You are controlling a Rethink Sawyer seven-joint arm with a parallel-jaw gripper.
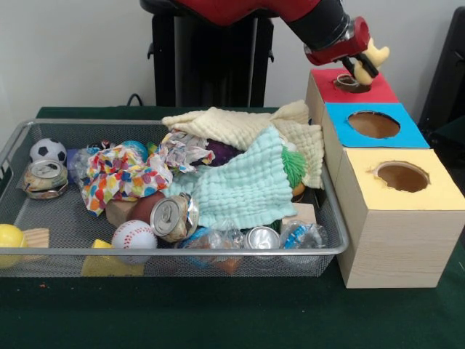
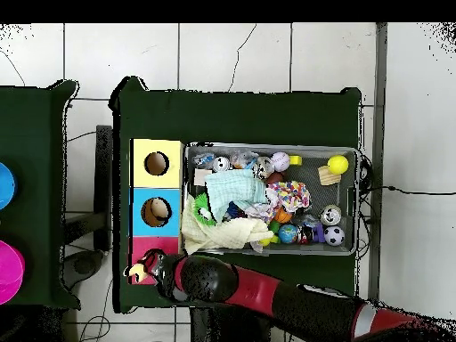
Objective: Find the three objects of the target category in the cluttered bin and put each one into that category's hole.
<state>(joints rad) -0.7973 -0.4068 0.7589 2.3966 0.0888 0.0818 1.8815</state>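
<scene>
A: Plush animal point(image 1: 375, 52), pale tan, is what I see at the gripper point(image 1: 363, 70), right over the red-surround hole point(image 1: 349, 81) of the wooden box point(image 1: 396, 240).

B: Is the gripper closed on it?

A: Yes; the fingers are closed on the toy. The toy sits against the gripper's tip, above the red panel.

B: And the bin?

A: I see the wire mesh bin point(image 1: 218, 251) just beside the box on the green desk point(image 1: 218, 313), crowded: a pale green cloth point(image 1: 240, 185) and a cream cloth point(image 1: 240, 127) lie heaped at the end nearest the box, with a baseball point(image 1: 134, 236) and crushed cans point(image 1: 174, 217) along the front rim.
</scene>
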